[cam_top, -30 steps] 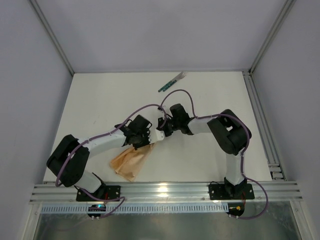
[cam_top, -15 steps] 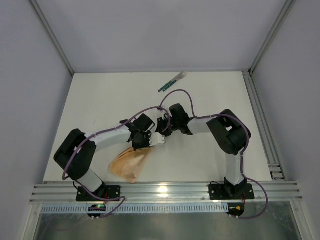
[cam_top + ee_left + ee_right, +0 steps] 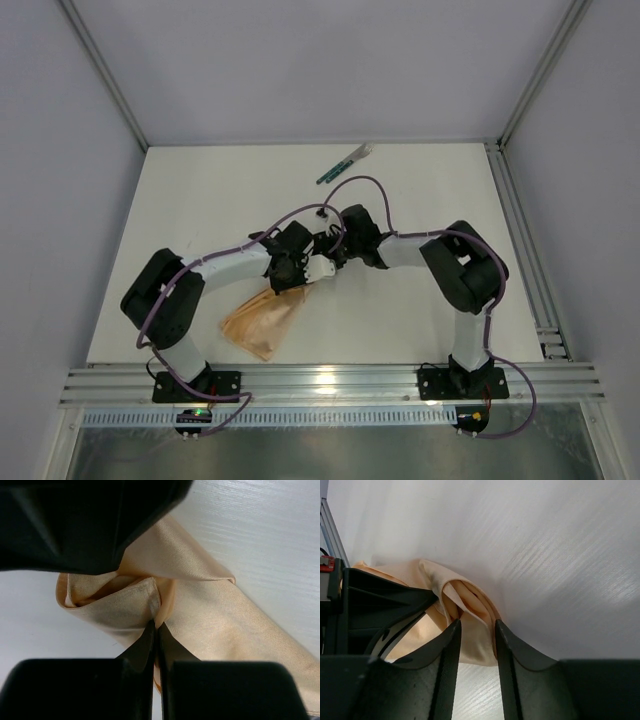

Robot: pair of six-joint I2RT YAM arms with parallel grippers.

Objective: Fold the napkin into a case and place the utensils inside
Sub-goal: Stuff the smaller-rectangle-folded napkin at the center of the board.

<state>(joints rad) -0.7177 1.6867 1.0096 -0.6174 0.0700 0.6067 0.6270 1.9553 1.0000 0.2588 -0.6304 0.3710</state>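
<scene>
Now left gripper (image 3: 156, 626) pinches napkin (image 3: 220, 625) fold — right gripper (image 3: 476, 625) spread, straddling same fold.

White, black-jointed arms (image 3: 225, 268) carry purple cables (image 3: 362, 179).

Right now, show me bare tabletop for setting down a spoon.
Free: far-left table left of the utensils; near strip between napkin and right arm's base; far-right corner by the rail. Crowded: centre, where left fingers and right fingers meet at the napkin.
</scene>
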